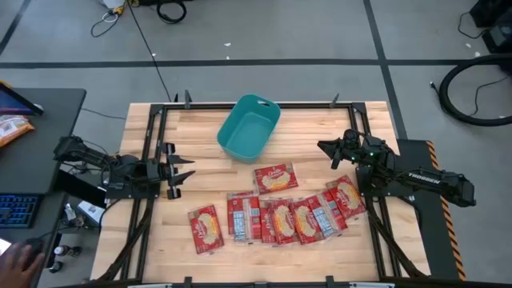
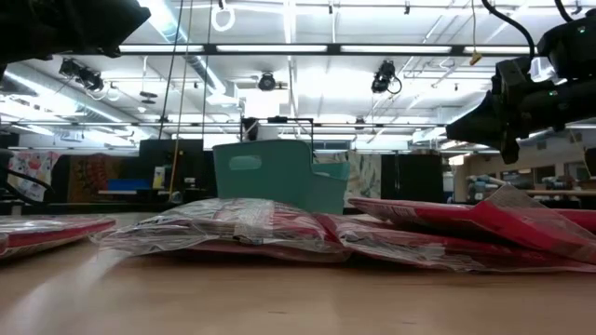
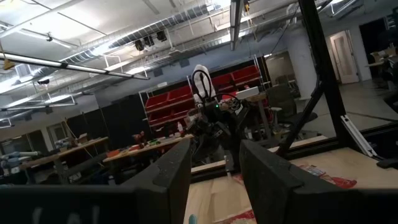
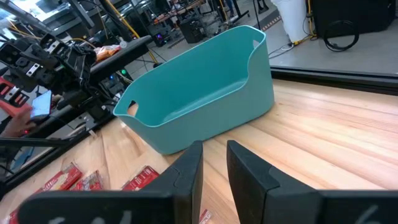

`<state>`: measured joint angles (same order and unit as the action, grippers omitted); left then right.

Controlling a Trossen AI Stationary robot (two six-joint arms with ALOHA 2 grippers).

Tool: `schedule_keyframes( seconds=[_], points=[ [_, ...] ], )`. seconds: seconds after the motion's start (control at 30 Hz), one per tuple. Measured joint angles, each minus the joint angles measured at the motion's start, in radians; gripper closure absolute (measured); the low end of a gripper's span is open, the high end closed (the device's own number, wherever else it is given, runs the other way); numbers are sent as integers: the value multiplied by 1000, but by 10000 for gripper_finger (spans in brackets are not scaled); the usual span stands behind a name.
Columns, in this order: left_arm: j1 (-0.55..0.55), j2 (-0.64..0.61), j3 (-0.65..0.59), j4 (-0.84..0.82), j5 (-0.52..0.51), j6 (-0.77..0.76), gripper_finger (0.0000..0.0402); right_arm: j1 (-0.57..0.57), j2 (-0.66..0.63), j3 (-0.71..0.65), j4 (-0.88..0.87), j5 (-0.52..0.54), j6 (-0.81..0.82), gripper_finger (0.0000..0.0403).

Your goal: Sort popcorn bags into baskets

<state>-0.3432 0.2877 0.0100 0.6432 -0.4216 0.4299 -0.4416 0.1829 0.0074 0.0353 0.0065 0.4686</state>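
The teal basket (image 1: 250, 126) (image 2: 270, 173) (image 4: 199, 102) stands empty on its base near the table's far middle. Several red popcorn bags with cream centres lie flat in an overlapping row toward the near edge (image 1: 276, 220) (image 2: 233, 228). One bag (image 1: 276, 178) lies alone just near of the basket, and another (image 1: 205, 228) lies at the row's left end. My left gripper (image 1: 181, 170) (image 3: 214, 180) hovers open at the table's left, away from the bags. My right gripper (image 1: 330, 154) (image 4: 214, 168) is open at the right, pointing toward the basket, over bare wood on the far side of the row's right end (image 1: 346, 198).
Black frame rails (image 1: 152, 144) run along the table's left, right and far edges. A dark side desk at the left holds an orange snack bag (image 1: 12, 128) and a keyboard (image 1: 16, 210). A person's hand (image 1: 20, 260) shows at the lower left. Bare wood lies between basket and bags.
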Motion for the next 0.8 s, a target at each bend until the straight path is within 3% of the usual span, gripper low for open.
schedule_keyframes(
  seconds=[0.8],
  points=[
    [0,0,0,0,0,0,260,0,0,0,0,0,0,325]
  ],
)
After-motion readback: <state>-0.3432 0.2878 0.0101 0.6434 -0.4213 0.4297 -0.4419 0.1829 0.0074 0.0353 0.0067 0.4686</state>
